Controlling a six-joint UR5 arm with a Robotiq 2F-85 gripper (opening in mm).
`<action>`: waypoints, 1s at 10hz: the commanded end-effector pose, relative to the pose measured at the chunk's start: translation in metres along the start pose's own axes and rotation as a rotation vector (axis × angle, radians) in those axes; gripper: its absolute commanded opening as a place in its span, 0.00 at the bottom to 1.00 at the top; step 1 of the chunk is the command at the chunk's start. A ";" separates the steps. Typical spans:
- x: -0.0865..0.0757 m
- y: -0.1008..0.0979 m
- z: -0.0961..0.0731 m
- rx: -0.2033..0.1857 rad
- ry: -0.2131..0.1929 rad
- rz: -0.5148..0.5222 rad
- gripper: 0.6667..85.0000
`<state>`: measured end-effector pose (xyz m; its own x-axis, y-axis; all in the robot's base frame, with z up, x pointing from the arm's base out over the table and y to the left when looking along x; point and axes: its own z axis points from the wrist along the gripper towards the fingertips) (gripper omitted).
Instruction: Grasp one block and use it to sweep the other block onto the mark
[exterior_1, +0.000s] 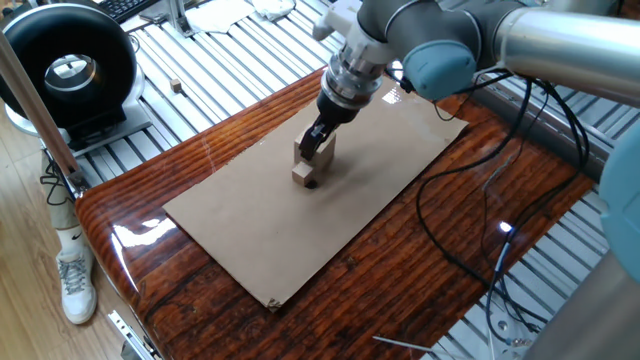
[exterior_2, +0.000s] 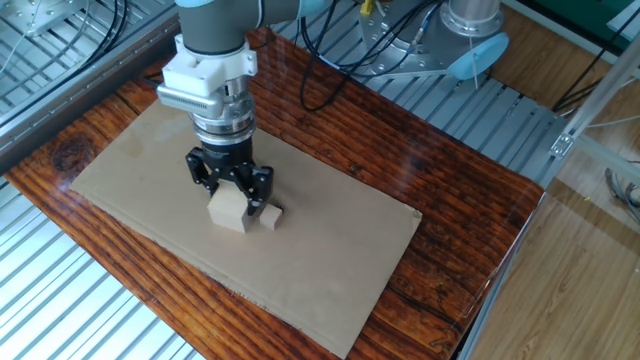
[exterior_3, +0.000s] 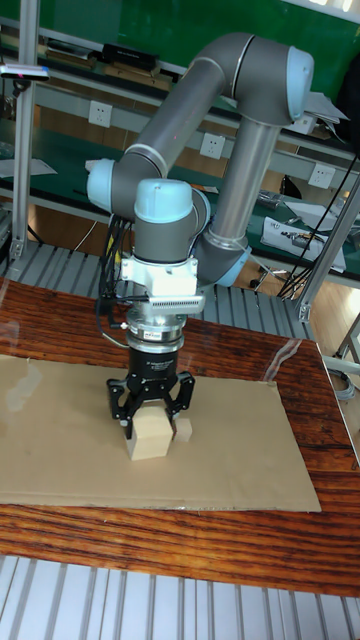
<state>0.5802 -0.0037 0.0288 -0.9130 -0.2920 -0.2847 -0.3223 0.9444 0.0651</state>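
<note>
Hand (exterior_3: 150, 415) vertical, clamped on big block (exterior_3: 150, 437)

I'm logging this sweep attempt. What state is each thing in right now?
pincer: shut on the big block, pointing down.
big block: gripped, upright, low on the cardboard.
small block: loose on the cardboard, right beside the big block.
mark: hidden, cannot tell whether it is covered.
cardboard: lying flat on the wooden table.
</note>
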 end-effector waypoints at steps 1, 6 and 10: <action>-0.006 -0.027 -0.004 0.042 0.011 -0.058 0.72; -0.021 -0.065 -0.023 0.058 0.023 -0.160 1.00; -0.036 -0.066 -0.052 0.021 0.072 -0.152 0.88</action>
<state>0.6153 -0.0609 0.0636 -0.8636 -0.4436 -0.2395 -0.4524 0.8916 -0.0201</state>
